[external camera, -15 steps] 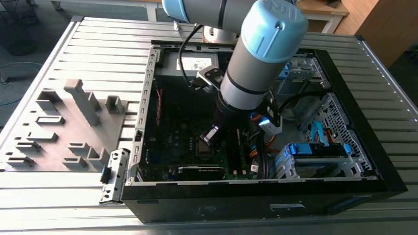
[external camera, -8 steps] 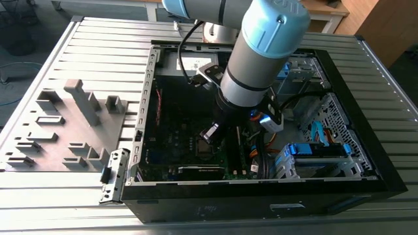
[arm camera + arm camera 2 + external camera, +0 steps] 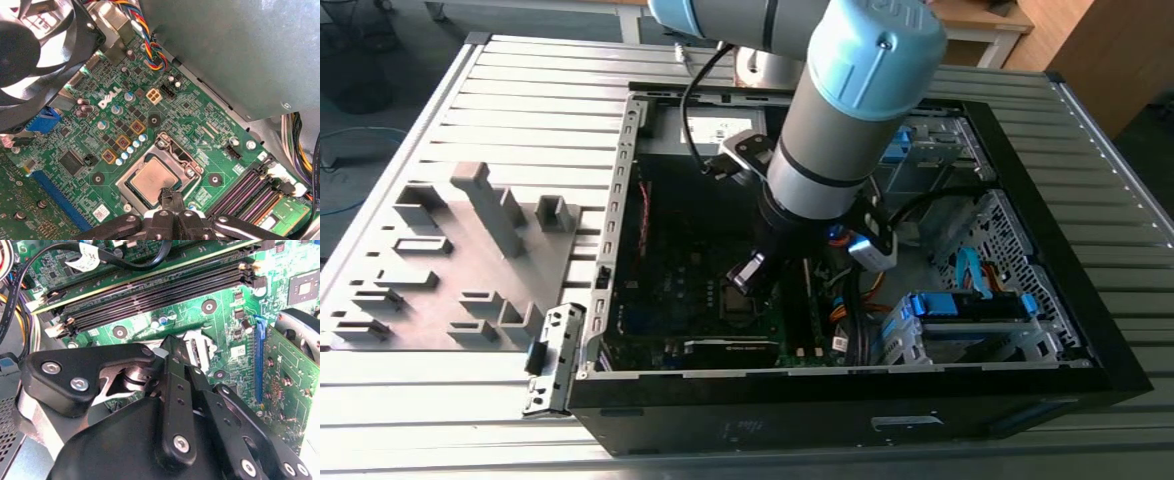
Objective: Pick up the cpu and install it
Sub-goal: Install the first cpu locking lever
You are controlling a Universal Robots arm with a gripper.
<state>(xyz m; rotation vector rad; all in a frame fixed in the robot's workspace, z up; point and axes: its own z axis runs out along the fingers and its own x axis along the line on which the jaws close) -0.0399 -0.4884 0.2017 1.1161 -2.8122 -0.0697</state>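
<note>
The jaws are pressing together just at the cpu's (image 3: 152, 181) six o'clock edge as it is sitting in the socket (image 3: 176, 150); any sideways drag risks bending contacts beneath.

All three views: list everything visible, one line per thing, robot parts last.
computer case: one, black, open on the slatted table.
motherboard: one, green, inside the case.
cpu: one, silver-grey, sitting in the socket on the motherboard.
memory slots: several, black, beside the socket.
fan: one, black, at the board's edge.
fixture tray: one, grey, on the exterior view's left.
table: one, grey, slatted.
arm: one, light blue and grey, reaching into the case.
hand: one, black, at the cpu's edge.
</note>
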